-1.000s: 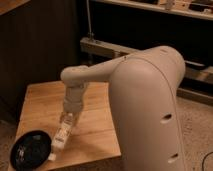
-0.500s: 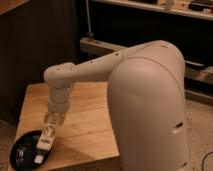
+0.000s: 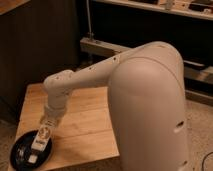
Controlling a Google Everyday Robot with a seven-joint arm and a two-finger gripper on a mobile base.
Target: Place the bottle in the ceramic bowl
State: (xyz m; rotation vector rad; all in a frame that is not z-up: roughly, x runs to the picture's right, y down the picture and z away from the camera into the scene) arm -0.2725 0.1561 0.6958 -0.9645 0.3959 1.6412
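1. Since the earlier frames the arm [image 3: 75, 82] has swung further left, carrying the bottle from over the tabletop to over the bowl.
2. The gripper [image 3: 44, 131] now hangs at the near left corner of the wooden table [image 3: 85, 125], pointing down.
3. Its fingers are clamped on the bottle [image 3: 40, 142], holding its upper end.
4. The bottle tilts down into the ceramic bowl [image 3: 20, 152], its lower end above or near the bowl's floor; contact cannot be told.
5. The bowl sits at the table's front left corner.
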